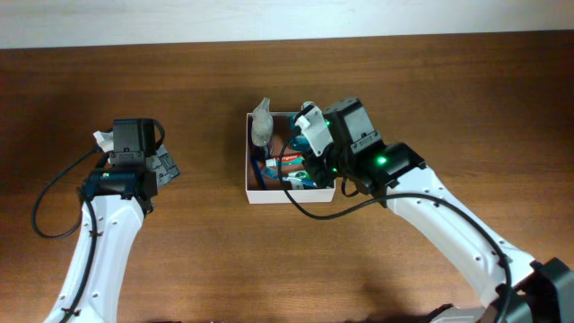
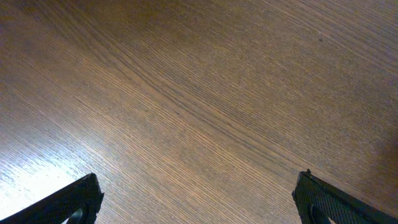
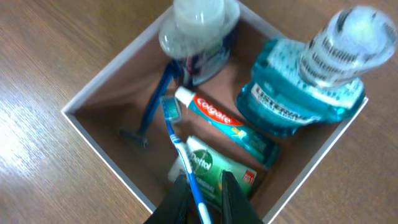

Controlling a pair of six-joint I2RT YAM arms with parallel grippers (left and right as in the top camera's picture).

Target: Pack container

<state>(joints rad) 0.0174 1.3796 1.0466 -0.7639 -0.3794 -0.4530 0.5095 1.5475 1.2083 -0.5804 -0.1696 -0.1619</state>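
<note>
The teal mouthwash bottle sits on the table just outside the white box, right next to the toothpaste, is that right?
Not quite. The teal mouthwash bottle sits inside the white box, not on the table outside it. It is right next to the toothpaste, as you said. The right wrist view shows this plainly.

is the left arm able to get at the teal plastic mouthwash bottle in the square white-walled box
Probably not yet: the left gripper hangs open over wooden table, well left of the white-walled box, and the right gripper crowds the teal mouthwash bottle.
</note>
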